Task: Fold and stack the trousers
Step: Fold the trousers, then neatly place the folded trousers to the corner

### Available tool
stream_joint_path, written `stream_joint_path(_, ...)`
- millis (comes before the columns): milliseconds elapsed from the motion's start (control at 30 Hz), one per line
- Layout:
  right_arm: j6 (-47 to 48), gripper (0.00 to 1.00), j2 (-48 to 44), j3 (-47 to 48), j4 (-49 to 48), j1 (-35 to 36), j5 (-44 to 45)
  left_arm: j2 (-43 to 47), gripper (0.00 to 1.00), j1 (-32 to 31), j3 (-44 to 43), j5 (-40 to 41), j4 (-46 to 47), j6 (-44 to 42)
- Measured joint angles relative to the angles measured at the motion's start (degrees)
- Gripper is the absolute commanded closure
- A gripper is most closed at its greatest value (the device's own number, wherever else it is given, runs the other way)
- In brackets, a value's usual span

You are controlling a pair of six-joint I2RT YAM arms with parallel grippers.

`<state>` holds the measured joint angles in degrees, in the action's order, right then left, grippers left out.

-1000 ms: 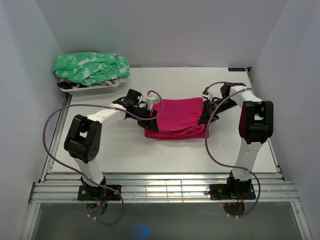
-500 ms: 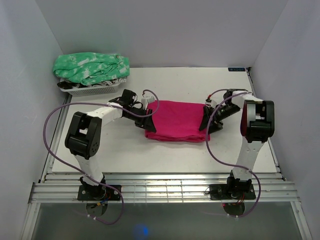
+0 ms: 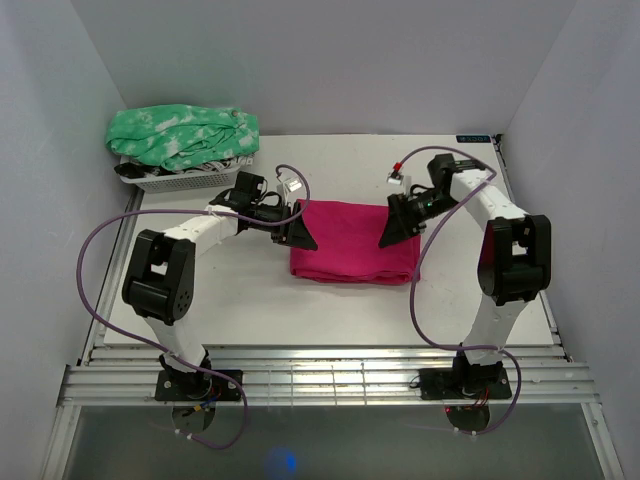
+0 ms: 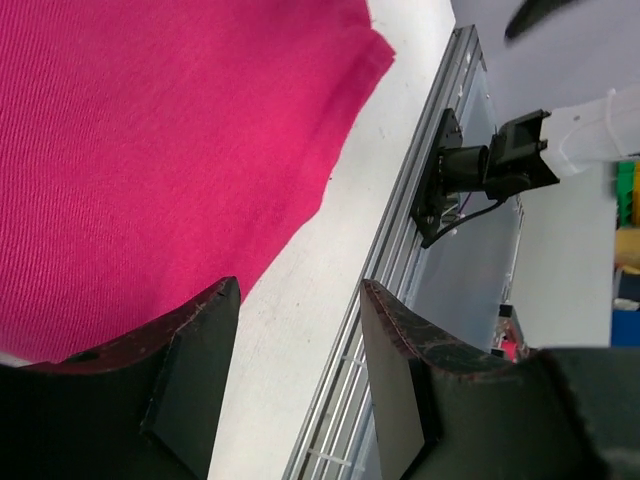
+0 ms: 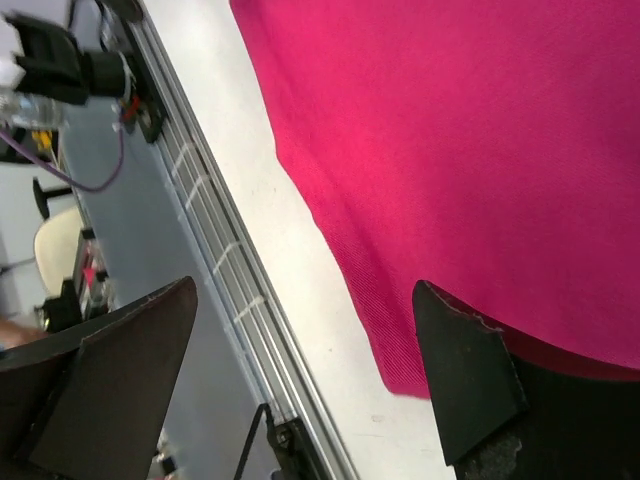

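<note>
The surface (image 3: 210, 300) is a white board inside a plain white-walled enclosure, with aluminium rails (image 3: 330, 380) along its near edge. A white basket (image 3: 175, 182) stands at the far left corner, and a green-and-white garment (image 3: 180, 135) heaped on it conceals most of its contents. The trousers (image 3: 352, 243) lie at mid-surface, folded into a compact rectangle. The number of layers cannot be made out. The left gripper (image 4: 300, 287) sits at the left edge of the trousers, partly open, with only bare surface between its fingers. The right gripper (image 5: 305, 288) hangs over the right edge, spread wide and holding nothing. Both grippers mask the corners beneath them, and both wrist views crop the trousers.
</note>
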<state>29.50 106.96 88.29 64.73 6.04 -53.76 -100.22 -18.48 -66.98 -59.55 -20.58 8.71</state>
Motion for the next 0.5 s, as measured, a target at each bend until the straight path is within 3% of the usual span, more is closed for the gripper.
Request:
stream_joint_path(200,-5.86,0.06,0.48,-11.82,-10.78,9.18,10.75,-4.44,0.37,0.48,1.16,3.13,0.81,3.72)
stream_joint_path(500,-6.12,0.06,-2.38,-15.34,-17.7,7.06,24.13,-3.39,0.31,4.92,1.18,4.09,-4.11,0.79)
